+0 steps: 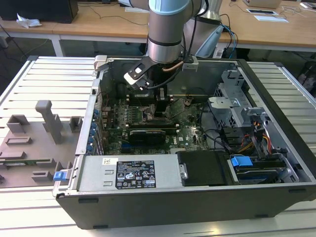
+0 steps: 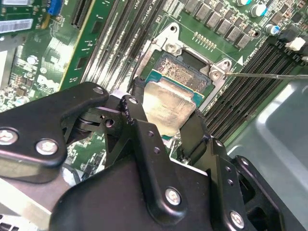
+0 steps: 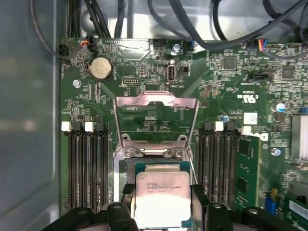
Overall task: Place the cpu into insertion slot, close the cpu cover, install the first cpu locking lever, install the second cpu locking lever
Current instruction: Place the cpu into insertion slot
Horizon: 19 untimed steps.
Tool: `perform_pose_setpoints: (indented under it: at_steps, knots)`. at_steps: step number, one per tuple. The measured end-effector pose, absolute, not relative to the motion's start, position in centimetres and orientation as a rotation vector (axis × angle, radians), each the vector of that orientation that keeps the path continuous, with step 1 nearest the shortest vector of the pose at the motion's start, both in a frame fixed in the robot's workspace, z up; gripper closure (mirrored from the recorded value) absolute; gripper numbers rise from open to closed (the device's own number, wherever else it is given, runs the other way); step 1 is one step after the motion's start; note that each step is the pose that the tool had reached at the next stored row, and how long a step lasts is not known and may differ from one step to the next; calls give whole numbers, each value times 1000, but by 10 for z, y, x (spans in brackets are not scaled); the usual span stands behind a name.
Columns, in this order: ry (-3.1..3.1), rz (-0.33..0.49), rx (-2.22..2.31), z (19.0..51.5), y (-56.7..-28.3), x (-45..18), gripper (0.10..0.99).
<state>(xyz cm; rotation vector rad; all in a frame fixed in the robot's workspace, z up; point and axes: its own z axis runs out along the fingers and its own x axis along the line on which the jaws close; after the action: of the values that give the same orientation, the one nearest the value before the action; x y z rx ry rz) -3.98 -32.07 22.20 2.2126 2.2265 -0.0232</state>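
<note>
The cpu (image 3: 161, 199) (image 2: 168, 107), a flat square chip with a dull silver top, sits between my gripper's (image 3: 162, 192) (image 2: 166, 120) black fingers (image 3: 201, 198), which are shut on its two sides. It hangs just above the insertion slot (image 2: 183, 72) (image 3: 126, 168), a square socket with a silvery rim. The cpu cover (image 3: 156, 102), a silvery frame, stands swung open behind the socket. A thin metal locking lever (image 2: 269, 75) sticks out beside the socket. In the exterior view my gripper (image 1: 159, 109) reaches down into the open computer case over the motherboard (image 1: 187, 131).
Long black memory slots (image 3: 86, 168) (image 3: 216, 163) flank the socket on both sides. The grey case wall (image 3: 29, 120) is close by. A power supply (image 1: 131, 173), drive cage (image 1: 237, 103) and cables (image 1: 222, 136) fill the case. Grey fixtures (image 1: 34, 143) stand outside, at the exterior view's left.
</note>
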Motion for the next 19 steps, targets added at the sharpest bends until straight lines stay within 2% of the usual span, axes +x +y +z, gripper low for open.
perform_pose_setpoints:
  at_steps: [15,16,19]
  knots:
    - [2224,-16,2221,199,-318,-45,533]
    - [2224,-17,2221,199,-318,-45,467]
    - [2224,-16,2222,199,-318,-45,467]
